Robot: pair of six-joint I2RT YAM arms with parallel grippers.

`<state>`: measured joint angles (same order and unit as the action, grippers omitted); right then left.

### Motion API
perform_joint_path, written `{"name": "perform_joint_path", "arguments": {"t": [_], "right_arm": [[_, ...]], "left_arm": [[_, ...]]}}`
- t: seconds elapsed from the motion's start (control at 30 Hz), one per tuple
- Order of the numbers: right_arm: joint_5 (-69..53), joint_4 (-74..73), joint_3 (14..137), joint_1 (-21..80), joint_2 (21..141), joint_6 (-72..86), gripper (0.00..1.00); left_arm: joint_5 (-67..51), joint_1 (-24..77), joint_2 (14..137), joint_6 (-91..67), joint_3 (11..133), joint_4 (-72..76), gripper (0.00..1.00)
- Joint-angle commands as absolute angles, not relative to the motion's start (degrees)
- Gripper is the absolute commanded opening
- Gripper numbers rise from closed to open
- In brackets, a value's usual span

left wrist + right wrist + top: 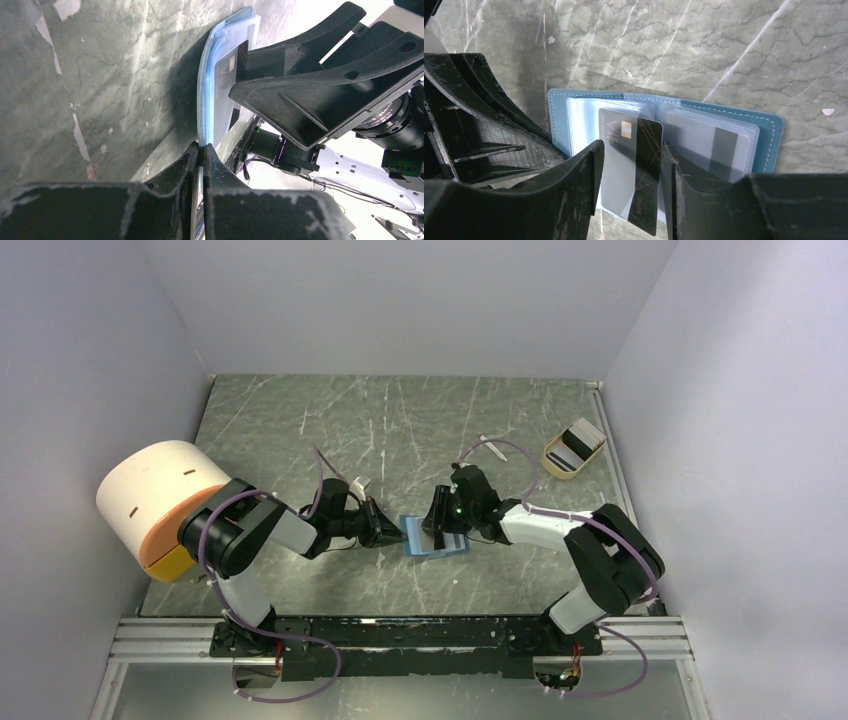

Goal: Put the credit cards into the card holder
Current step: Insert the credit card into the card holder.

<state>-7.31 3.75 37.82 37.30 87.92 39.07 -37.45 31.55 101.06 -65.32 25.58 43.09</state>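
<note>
- table top [724, 45]: smooth stone-look surface, dark green with white veining, a few pale chips
- card holder [771, 135]: matt teal leather-look cover, stitched edge, with clear glossy plastic sleeves [694, 135]
- dark card [648, 150]: glossy black plastic, gold lines
- fingers [569, 195] of right gripper [631, 165]: matt black plastic, scuffed

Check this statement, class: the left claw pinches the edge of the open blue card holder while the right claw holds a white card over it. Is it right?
Not quite. The card in the right claw is dark, not white; the right wrist view shows it. The left claw does pinch the edge of the open blue card holder.
</note>
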Motion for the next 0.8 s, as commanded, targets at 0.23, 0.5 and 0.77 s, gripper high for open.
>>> {"name": "perform_joint_path", "arguments": {"t": [0.23, 0.5, 0.77], "right_arm": [[-18.75, 14.30, 33.50, 37.17, 92.28, 46.69, 0.48], [-19.61, 18.94, 31.65, 37.20, 92.91, 50.00, 0.47], [-17.12, 12.83, 33.46, 37.20, 93.09, 46.10, 0.47]], "left_arm": [[-37.68, 31.88, 99.84, -64.75, 25.12, 46.92, 0.10], [-39.64, 31.99, 101.86, -67.60, 23.49, 55.29, 0.19], [-39.31, 31.98, 101.16, -66.85, 23.42, 53.61, 0.10]]}}
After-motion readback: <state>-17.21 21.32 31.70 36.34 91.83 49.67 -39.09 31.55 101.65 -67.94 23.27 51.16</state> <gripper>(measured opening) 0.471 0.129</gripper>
